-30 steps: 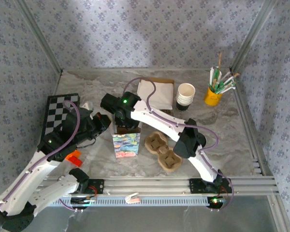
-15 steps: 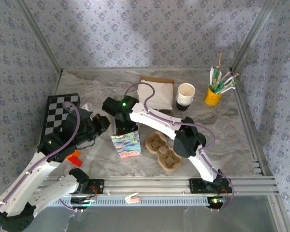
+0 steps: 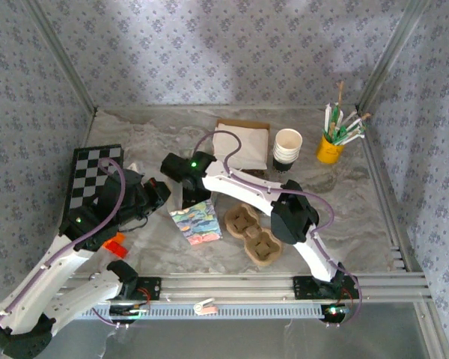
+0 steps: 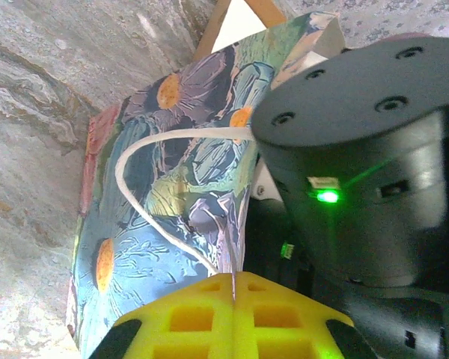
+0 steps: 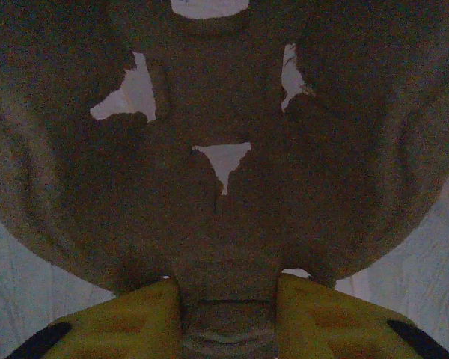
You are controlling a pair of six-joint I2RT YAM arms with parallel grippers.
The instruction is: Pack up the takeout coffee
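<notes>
A flower-printed paper bag (image 3: 197,222) leans over on the table in front of the arms. My left gripper (image 3: 165,193) is shut on the bag's rim, and the paper edge shows between its yellow fingers (image 4: 209,314). The bag (image 4: 157,217) has a white cord handle. My right gripper (image 3: 193,196) reaches into the bag's mouth. In the dim right wrist view it (image 5: 226,288) is shut on the middle rib of a brown pulp cup tray (image 5: 224,97). A second pulp tray (image 3: 251,233) lies on the table right of the bag. The takeout coffee is out of view.
A stack of lidless cream-rimmed cups (image 3: 286,149) stands at the back, with a yellow holder of straws (image 3: 331,146) to its right. A white sheet on brown paper (image 3: 242,142) lies behind the bag. A chequered board (image 3: 93,176) is at the left, near an orange piece (image 3: 114,243).
The bag has tipped from upright to leaning, with its printed face turned up. My right wrist has shifted down with it. Both grips stay as they were.
</notes>
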